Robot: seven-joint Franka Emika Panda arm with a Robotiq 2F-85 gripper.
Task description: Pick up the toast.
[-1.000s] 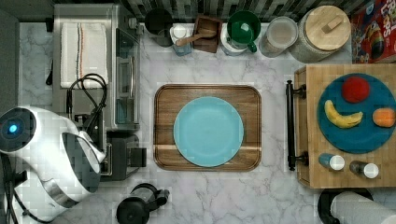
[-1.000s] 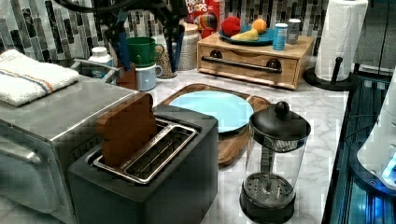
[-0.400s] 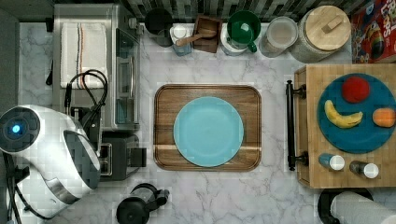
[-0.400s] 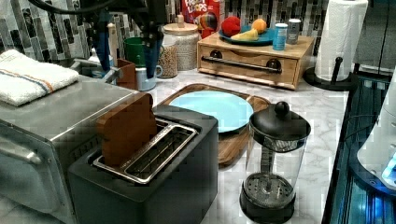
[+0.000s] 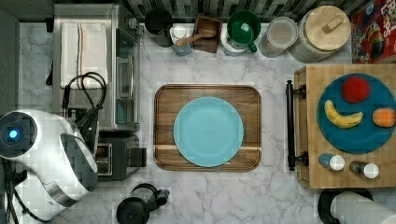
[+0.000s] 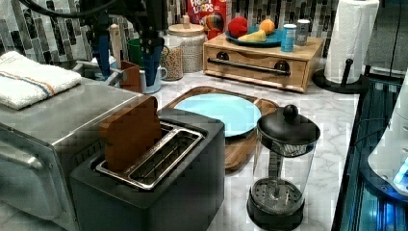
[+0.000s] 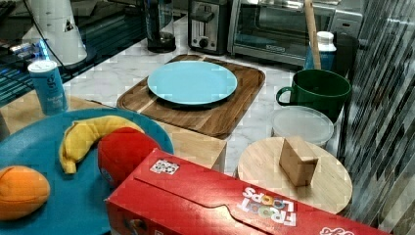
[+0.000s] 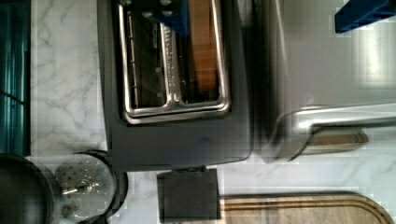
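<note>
- Over the black toaster, the claw hangs high with its blue fingers spread wide apart, holding nothing.
- Compared with a second ago, it has slid towards the left view's left, away from the mugs and nearer the toaster; in the top view the white arm has crept left over the appliance.
- The toast has not moved: it stands upright in the toaster slot nearest the silver toaster oven, its top half proud of the slot.
- From the wrist view, the toast sits between the two fingers, so alignment looks close.
- Descent and closing remain; the task is at the approach stage.
</note>
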